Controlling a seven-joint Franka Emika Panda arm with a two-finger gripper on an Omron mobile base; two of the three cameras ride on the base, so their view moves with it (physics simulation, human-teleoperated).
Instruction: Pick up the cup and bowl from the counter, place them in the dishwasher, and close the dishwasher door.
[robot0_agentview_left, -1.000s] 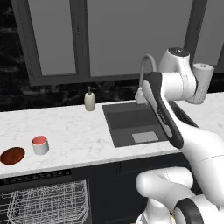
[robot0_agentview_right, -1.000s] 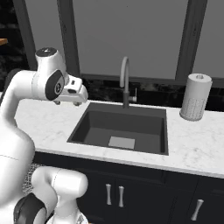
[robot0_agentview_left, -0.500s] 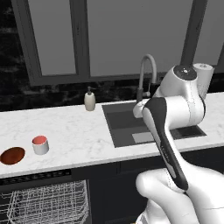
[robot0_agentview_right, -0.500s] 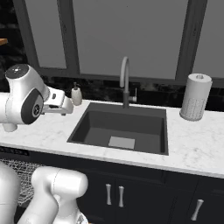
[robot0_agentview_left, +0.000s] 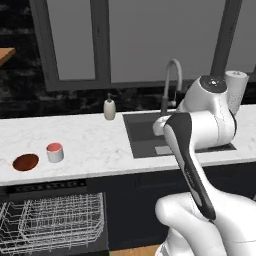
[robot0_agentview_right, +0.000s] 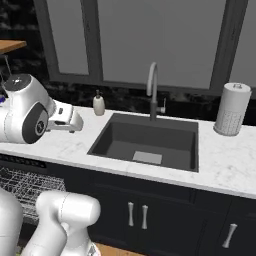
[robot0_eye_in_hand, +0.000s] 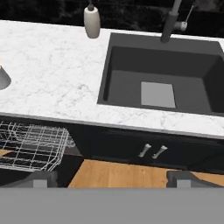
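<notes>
The cup, grey-white with a red top, stands on the white marble counter at the left. The dark reddish-brown bowl lies just left of it. Below them the dishwasher is open and its white wire rack is pulled out; the rack also shows at the lower left in the hand view. The door I cannot make out. My gripper hovers in front of the counter near the sink's left edge, open and empty. The cup's edge shows at the far left, well away from the fingers.
A black sink with a faucet is set in the counter to the right. A beige soap bottle stands to the left of it, a paper towel roll at the far right. Black cabinets with silver handles sit under the sink.
The arm has swung left and folded lower, from over the sink toward the counter's left part. Cup and bowl have not moved.
</notes>
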